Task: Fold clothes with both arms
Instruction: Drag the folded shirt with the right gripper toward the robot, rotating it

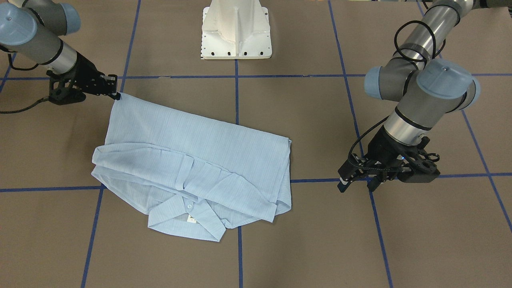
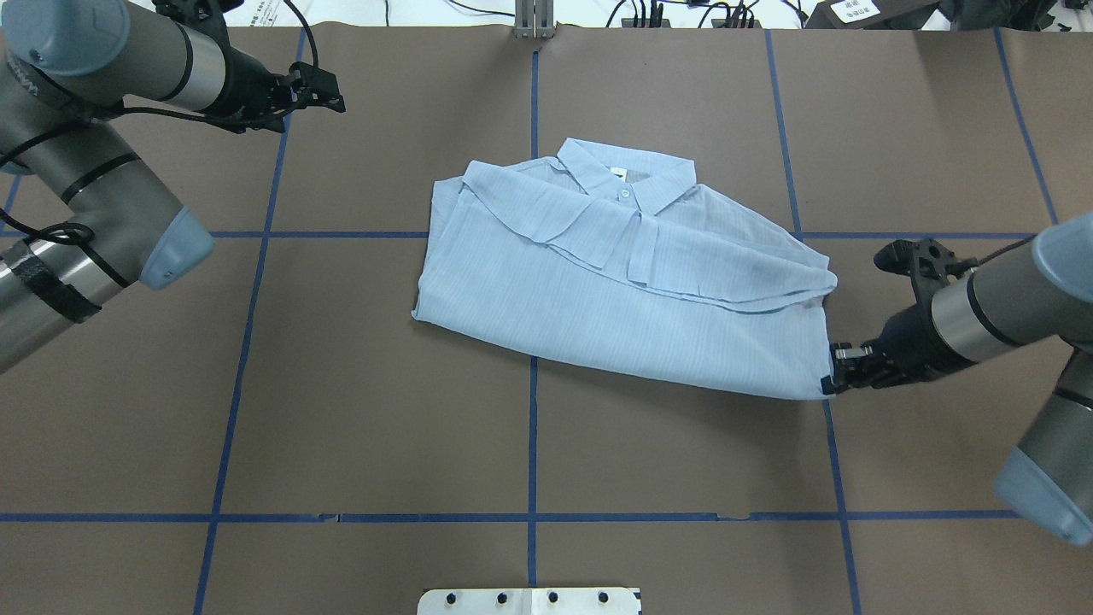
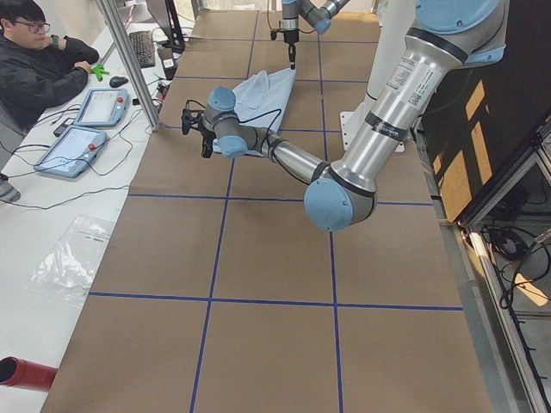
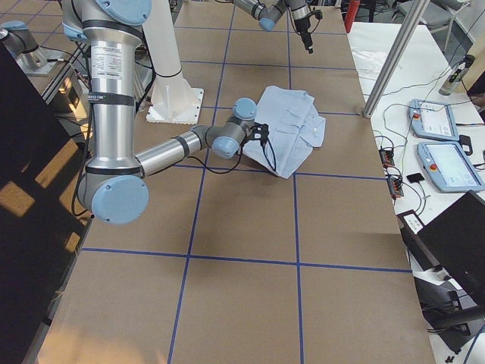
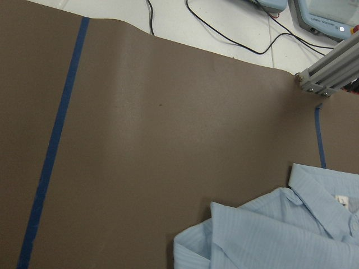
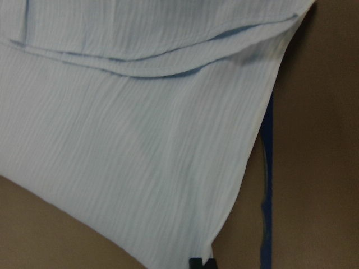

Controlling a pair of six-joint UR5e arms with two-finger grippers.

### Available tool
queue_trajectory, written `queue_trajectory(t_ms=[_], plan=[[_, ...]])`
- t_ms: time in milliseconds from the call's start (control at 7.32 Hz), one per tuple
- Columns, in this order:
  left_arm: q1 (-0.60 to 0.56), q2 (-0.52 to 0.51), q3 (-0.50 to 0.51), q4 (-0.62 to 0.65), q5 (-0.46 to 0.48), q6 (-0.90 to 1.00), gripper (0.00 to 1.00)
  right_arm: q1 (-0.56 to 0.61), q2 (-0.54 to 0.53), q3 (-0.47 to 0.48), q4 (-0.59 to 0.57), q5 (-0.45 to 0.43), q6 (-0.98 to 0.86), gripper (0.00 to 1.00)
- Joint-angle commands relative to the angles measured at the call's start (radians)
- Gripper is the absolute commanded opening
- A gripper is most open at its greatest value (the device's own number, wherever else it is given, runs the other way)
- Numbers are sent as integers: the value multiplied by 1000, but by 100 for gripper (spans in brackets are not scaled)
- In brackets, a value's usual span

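Note:
The light blue striped shirt (image 1: 192, 168) lies folded on the brown table, its collar and white neck tag on the side away from the robot; it also shows in the overhead view (image 2: 615, 282). My right gripper (image 2: 832, 376) is shut on the shirt's near right corner, which is pulled out to a point (image 1: 116, 95). The right wrist view shows that corner (image 6: 140, 140) with a black fingertip (image 6: 202, 262) at its tip. My left gripper (image 2: 329, 90) is open and empty, off the shirt's left side and clear of it (image 1: 356, 184). The left wrist view shows the collar edge (image 5: 280, 235).
The white pedestal base (image 1: 236, 32) stands at the robot's side of the table. Blue tape lines (image 2: 533, 444) grid the brown cover. An operator (image 3: 39, 69) sits by teach pendants (image 3: 82, 129) beyond the far edge, next to an aluminium post (image 3: 129, 60).

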Motion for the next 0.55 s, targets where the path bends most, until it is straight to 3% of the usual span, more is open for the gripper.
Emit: queue_trajectory(t_ms=[0,410], plan=[[11,-1,-21,0,1,-28,100,-179,-155,133,1,1,0,0],[15,-1,-27,-2,5,-26,100,-396,-167,161,1,-2,15,0]])
